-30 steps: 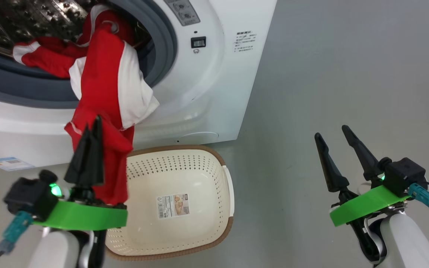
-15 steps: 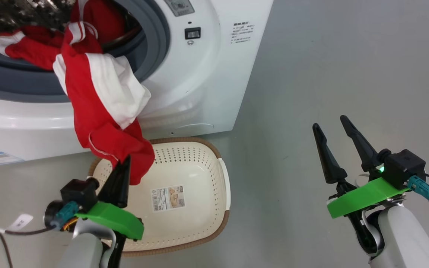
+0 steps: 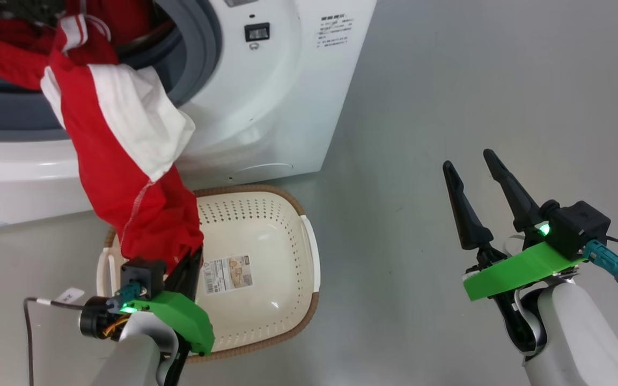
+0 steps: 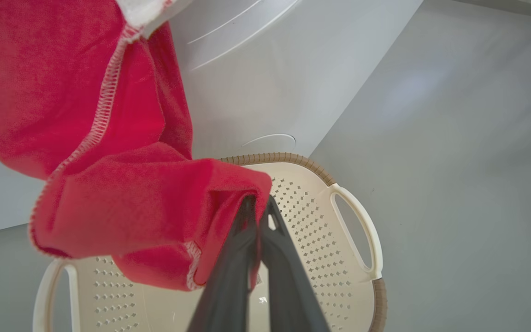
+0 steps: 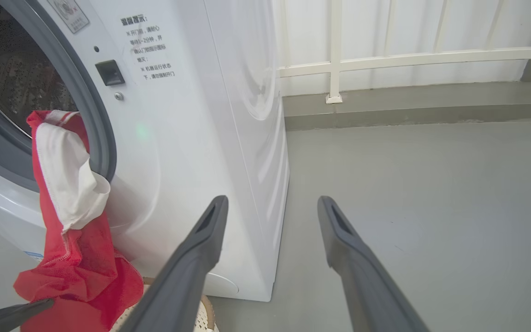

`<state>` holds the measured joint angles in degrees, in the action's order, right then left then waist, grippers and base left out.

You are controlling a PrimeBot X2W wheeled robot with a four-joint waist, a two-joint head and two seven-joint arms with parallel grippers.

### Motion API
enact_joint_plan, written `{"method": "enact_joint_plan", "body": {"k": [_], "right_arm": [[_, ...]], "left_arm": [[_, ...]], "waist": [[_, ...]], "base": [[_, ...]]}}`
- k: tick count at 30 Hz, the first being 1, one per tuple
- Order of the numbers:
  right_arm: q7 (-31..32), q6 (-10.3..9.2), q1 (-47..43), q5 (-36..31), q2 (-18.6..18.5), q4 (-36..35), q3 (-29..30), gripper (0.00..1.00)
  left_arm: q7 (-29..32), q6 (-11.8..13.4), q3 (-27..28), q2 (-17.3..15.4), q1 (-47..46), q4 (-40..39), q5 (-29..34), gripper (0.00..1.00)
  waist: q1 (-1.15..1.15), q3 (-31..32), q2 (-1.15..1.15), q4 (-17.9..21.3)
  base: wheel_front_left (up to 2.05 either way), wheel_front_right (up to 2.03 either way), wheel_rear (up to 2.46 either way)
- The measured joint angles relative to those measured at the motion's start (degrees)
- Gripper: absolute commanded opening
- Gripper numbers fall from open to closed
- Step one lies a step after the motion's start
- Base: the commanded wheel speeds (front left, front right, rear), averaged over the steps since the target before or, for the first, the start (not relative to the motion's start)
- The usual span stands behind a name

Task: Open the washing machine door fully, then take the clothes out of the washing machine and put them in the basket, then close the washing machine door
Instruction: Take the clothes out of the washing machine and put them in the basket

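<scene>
In the head view, a soft red garment with white panels [image 3: 126,177] is hung from the white washing machine [image 3: 266,107] down to the left gripper [image 3: 193,260], which is clamped on its lower end above the cream perforated plastic basket [image 3: 266,236]. The right gripper [image 3: 468,158] is spread wide and empty, far right. In the left wrist view, a folded hem is pinched. In the right wrist view, the cloth is draped over the grey rubber gasket [image 5: 97,124]. It is judged light and limp; a bunched fold is best taken.
</scene>
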<state>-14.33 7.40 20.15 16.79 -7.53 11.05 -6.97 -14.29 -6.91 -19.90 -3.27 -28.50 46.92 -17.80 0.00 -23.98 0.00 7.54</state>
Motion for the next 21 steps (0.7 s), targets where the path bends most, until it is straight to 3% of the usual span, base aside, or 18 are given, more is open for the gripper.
{"method": "enact_joint_plan", "body": {"k": [14, 21], "right_arm": [[-0.24, 0.00, 2.62, 0.00, 0.75, -0.25, -1.76, 1.00], [-0.24, 0.00, 3.78, -0.02, 1.53, -0.53, -2.10, 1.00]], "left_arm": [[0.00, -0.42, -5.17, -0.24, -9.81, 19.52, -2.22, 0.00], [0.52, -0.42, -8.12, -0.92, -13.94, 24.39, -3.18, 0.00]], "waist": [[0.00, -4.11, 0.00, 2.33], [0.00, -6.32, 0.00, 3.93]], "base": [[0.00, 0.00, 0.00], [0.00, 0.00, 0.00]]}}
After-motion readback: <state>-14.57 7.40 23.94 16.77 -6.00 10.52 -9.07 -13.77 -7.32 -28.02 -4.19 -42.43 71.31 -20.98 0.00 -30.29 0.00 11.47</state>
